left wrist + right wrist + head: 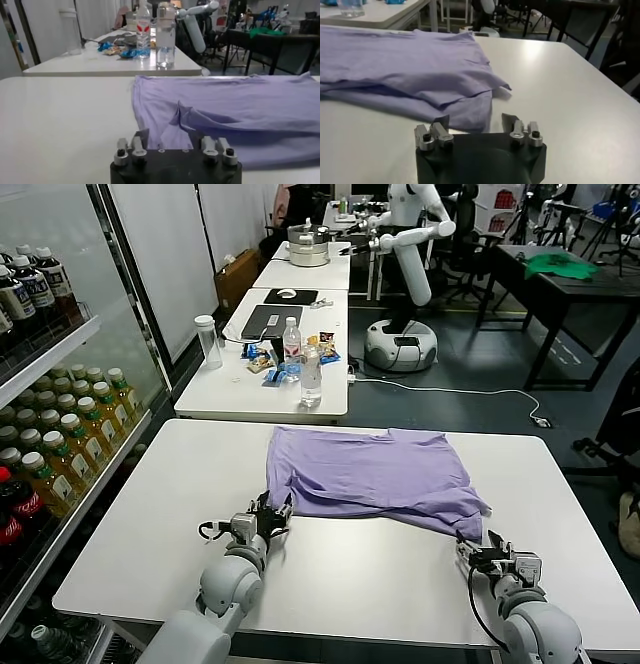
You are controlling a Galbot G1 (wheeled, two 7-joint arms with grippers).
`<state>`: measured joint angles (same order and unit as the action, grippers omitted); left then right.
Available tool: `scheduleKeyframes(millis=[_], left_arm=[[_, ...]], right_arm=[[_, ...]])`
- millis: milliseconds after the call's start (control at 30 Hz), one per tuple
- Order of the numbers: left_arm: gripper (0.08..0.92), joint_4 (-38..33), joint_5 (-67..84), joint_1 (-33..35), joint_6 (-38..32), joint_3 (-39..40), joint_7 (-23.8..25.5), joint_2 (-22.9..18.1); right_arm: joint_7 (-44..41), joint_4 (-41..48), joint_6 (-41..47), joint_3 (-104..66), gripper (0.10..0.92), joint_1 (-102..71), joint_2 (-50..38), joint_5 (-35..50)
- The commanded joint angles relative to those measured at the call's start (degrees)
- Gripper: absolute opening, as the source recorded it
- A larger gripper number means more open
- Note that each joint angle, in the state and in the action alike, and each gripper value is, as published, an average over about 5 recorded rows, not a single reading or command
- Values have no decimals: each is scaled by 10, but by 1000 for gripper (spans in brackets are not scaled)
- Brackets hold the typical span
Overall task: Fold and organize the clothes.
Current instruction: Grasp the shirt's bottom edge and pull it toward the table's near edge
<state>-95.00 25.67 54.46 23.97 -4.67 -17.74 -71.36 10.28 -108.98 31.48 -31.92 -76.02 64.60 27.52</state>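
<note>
thin lavender t-shirt, softly rumpled folds

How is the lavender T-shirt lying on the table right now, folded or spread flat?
Partly folded: the lavender T-shirt has an upper layer doubled over a lower one along its near edge, rumpled.

White bench, matte top. Only item lying on it: lavender T-shirt, folded over on itself and rumpled, on the far half near centre, its near edge hanging close to both arms. Front half bare.
</note>
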Motion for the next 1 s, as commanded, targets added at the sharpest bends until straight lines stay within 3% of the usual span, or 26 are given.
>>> scheduleKeyframes(millis=[33,333,467,1000], left_arm=[[440,19,-16,-2,-2,4,2,-2],[173,9,-17,8,-1,4,3,1],[108,-9,-14,21,-5,-2,3,6],[107,-130,8,130,-20,-40,-4,30]], right_arm=[[0,11,4,5,490,7,-1,7],[-9,1,-5,1,230,3,-8,3],[-12,-11,-12,-5,135,-10,-12,-2],[-31,-107,-26,-47,114,-127,-39,-51]])
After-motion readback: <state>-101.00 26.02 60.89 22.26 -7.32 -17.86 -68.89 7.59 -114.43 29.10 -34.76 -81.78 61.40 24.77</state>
